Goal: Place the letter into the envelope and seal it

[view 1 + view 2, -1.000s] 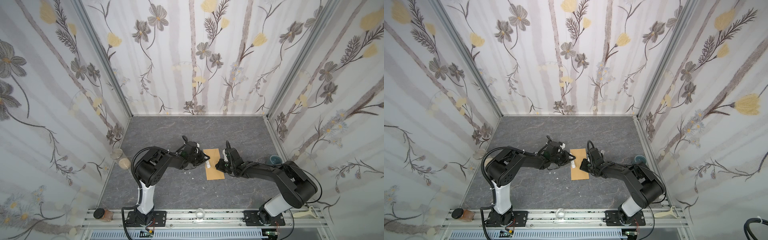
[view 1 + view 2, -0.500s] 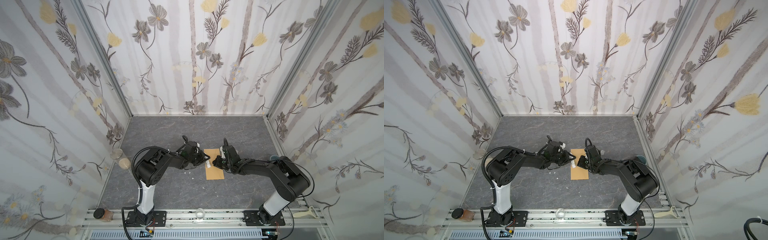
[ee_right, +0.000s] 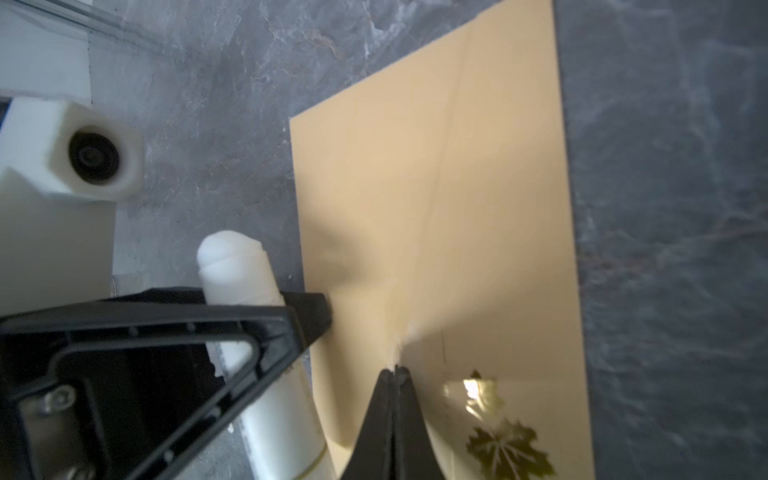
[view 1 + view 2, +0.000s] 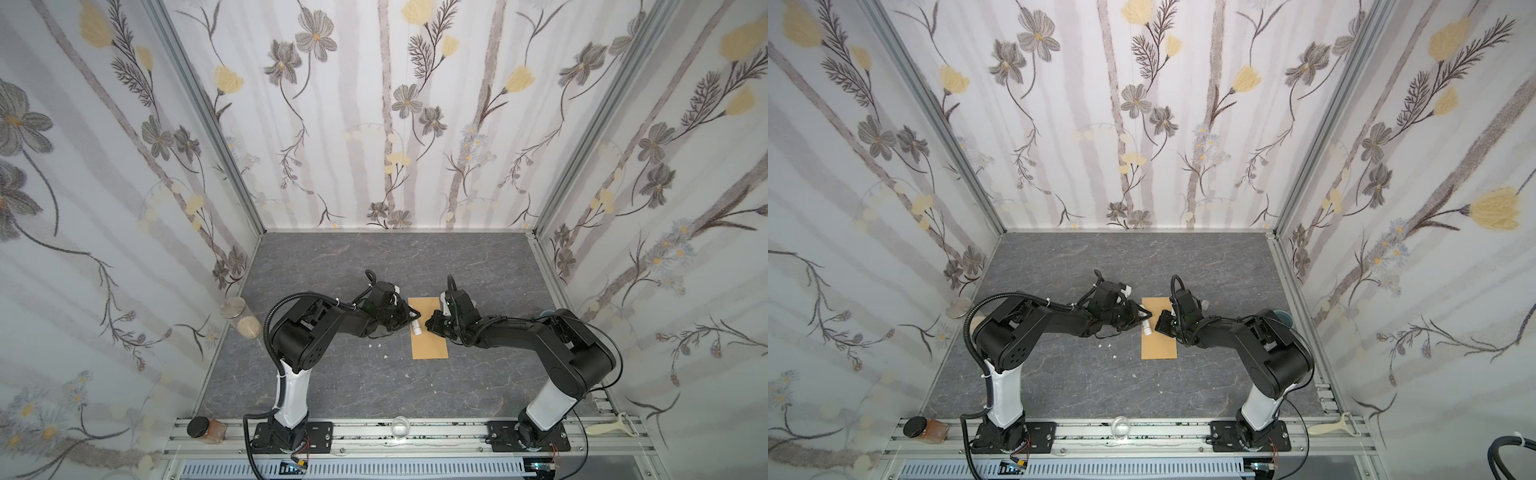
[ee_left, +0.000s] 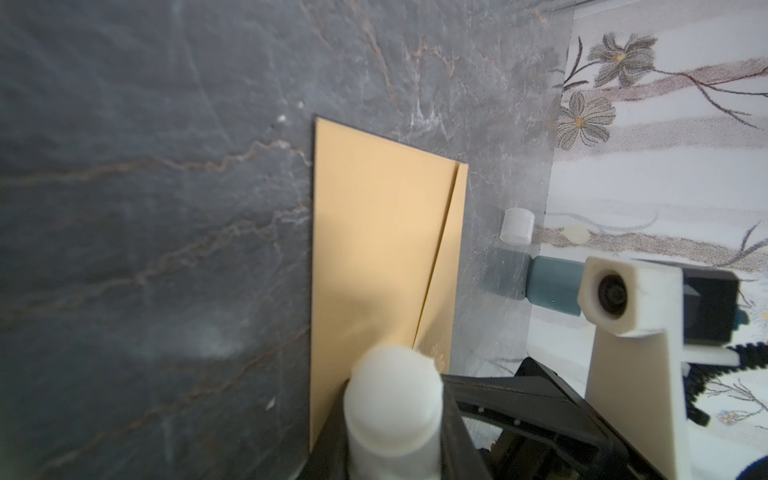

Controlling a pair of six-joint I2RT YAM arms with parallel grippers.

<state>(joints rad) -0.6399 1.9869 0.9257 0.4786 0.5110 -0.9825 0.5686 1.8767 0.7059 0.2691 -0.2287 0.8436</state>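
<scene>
1. The tan envelope point(image 4: 430, 347) point(image 4: 1158, 347) lies flat on the grey desk point(image 4: 332, 266), about mid-desk between the two arms, with a short end toward the back wall.
2. The left pincer point(image 4: 410, 318) point(image 4: 1144, 316) grips a white glue stick point(image 4: 416, 328) point(image 5: 392, 399), with a finger on either side of the barrel.
3. The stick's rounded end sits at the envelope's long edge on the left-arm side. I cannot tell whether it touches the paper.
4. The right pincer point(image 3: 395, 374) point(image 4: 434, 326) is closed, fingertips pressed together.
5. Its tips rest on the envelope where the flap point(image 3: 490, 249) comes to a point. I cannot tell whether any paper is pinched between them.
6. The flap is folded over the envelope body. Its slanting edge shows as a line in the left wrist view.
7. A gold leaf-shaped sticker point(image 3: 503, 440) sits on the flap just beside the right pincer's tips.
8. A few white crumbs point(image 4: 376, 345) lie on the desk near the left arm.
9. A clear cap point(image 5: 517, 224) stands near the wall, well apart from the envelope.
</scene>
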